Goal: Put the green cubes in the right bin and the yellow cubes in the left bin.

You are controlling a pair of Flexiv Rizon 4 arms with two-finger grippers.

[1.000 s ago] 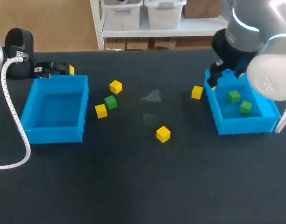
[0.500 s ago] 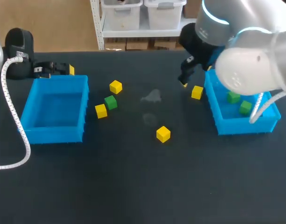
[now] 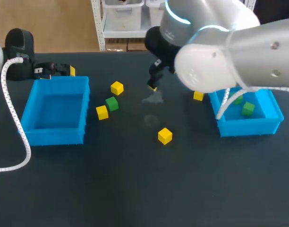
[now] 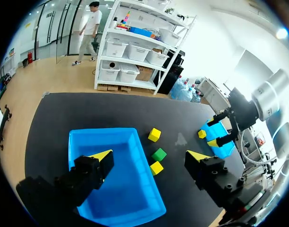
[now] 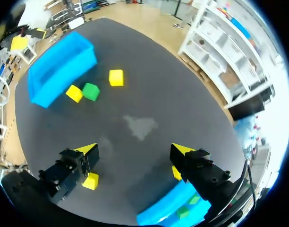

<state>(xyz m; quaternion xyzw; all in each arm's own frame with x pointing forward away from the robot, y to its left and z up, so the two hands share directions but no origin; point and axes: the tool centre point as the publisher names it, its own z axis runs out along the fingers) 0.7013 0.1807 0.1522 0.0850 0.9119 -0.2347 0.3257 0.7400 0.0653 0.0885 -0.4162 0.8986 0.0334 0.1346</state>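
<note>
My right arm point(image 3: 215, 52) comes in from the right and stretches about to the middle of the table point(image 3: 135, 189). Its bulky upper links hide part of the right bin point(image 3: 248, 126). The right gripper point(image 3: 154, 84) points down and hangs over bare tabletop, between the far yellow cube point(image 3: 117, 88) and the right bin. Its fingers stand wide apart with nothing between them, and its wrist view shows dark table surface, cubes and both bins. My left arm point(image 3: 19, 47) sits at the far left corner, behind the left bin point(image 3: 55, 135). The left gripper point(image 3: 64, 70) hangs high there and points toward the middle. Its fingers are spread wide too and hold nothing, and in its wrist view the left bin lies beneath and ahead of them. The loose green cube point(image 3: 112, 103) rests on the table near the left bin's right wall. It is just beside the near yellow cube point(image 3: 102, 112), and the far yellow cube sits a little behind the pair. The middle yellow cube point(image 3: 165, 135) sits alone nearer the front, roughly midway between the bins. The fourth yellow cube point(image 3: 198, 96) lies just outside the right bin's left wall. The binned green cubes point(image 3: 248, 108) lie inside the right bin, one of them partly hidden by the arm.
</note>
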